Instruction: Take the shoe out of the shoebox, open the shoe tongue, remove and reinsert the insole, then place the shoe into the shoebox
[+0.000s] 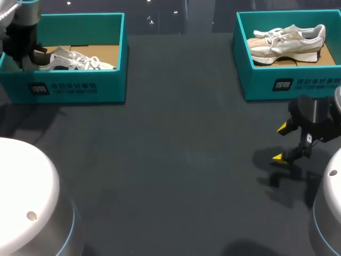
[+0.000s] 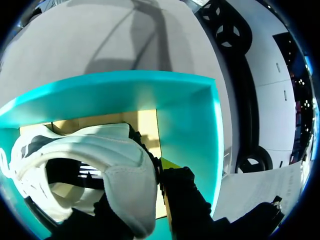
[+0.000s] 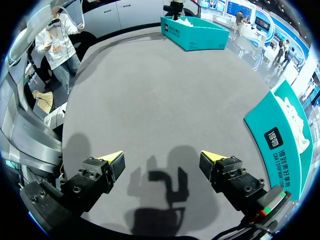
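White laced shoe (image 1: 74,61) in the teal shoebox (image 1: 69,88), desk's (image 1: 170,160) far left corner.
Left gripper (image 1: 32,55) clamps its padded heel; right gripper (image 1: 281,143) hangs with fingers apart near the right edge.

From high behind, the head view looks down on the whole counter (image 1: 176,160), with the left box (image 1: 106,80) and right box (image 1: 256,80) at its far corners. The left wrist view sits close inside the left box, against the shoe (image 2: 115,160). The right wrist view, low over the counter, sees both boxes.
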Robot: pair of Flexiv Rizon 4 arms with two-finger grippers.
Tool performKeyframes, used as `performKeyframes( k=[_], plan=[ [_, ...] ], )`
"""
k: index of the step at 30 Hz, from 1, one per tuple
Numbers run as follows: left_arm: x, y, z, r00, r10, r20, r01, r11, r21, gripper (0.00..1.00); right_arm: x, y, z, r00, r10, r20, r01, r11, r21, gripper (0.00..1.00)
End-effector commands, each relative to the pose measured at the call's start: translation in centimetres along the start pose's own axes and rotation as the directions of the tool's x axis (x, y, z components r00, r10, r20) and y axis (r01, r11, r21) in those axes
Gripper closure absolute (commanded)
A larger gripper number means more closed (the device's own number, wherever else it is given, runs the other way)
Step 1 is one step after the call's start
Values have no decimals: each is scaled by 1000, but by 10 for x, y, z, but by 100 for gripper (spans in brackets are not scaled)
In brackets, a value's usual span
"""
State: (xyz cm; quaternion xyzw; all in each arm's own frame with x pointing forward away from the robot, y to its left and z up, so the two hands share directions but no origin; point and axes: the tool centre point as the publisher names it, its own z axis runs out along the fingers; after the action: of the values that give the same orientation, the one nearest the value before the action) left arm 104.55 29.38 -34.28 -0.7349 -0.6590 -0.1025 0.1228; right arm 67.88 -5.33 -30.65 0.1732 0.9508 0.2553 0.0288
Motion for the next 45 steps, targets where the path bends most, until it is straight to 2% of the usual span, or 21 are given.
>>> performKeyframes(
  k=[1,14,24,26,28,31,33,41,45],
  plan=[
    [-2,-2,2,1000,-4,2,4,1000,-8,100,2,0,-1,1000,1,3,-1,1000,2,0],
    [-7,-3,18,999,-28,-21,27,998,-53,100,2,0,-1,1000,1,3,-1,1000,2,0],
    [-12,-5,28,999,-35,-26,33,998,-54,100,2,0,-1,1000,1,3,-1,1000,2,0],
    [-13,-5,29,999,-34,-25,33,998,-52,97,2,0,-1,1000,1,3,-1,1000,2,0],
    [-14,-6,30,999,-31,-27,30,998,-51,91,2,0,-1,1000,1,3,-1,1000,2,0],
    [-14,-8,28,999,-28,-25,26,998,-54,74,2,0,-1,1000,1,3,-1,1000,2,0],
    [-14,-8,28,999,-28,-22,27,998,-55,67,2,0,-1,1000,1,3,-1,1000,2,0],
    [-15,-9,23,1000,-26,-16,25,998,-62,51,2,0,-1,1000,1,3,-1,1000,2,0],
    [-15,-11,15,1000,-24,-11,23,997,-79,25,2,0,-1,1000,1,3,-1,1000,2,0]
  ],
)
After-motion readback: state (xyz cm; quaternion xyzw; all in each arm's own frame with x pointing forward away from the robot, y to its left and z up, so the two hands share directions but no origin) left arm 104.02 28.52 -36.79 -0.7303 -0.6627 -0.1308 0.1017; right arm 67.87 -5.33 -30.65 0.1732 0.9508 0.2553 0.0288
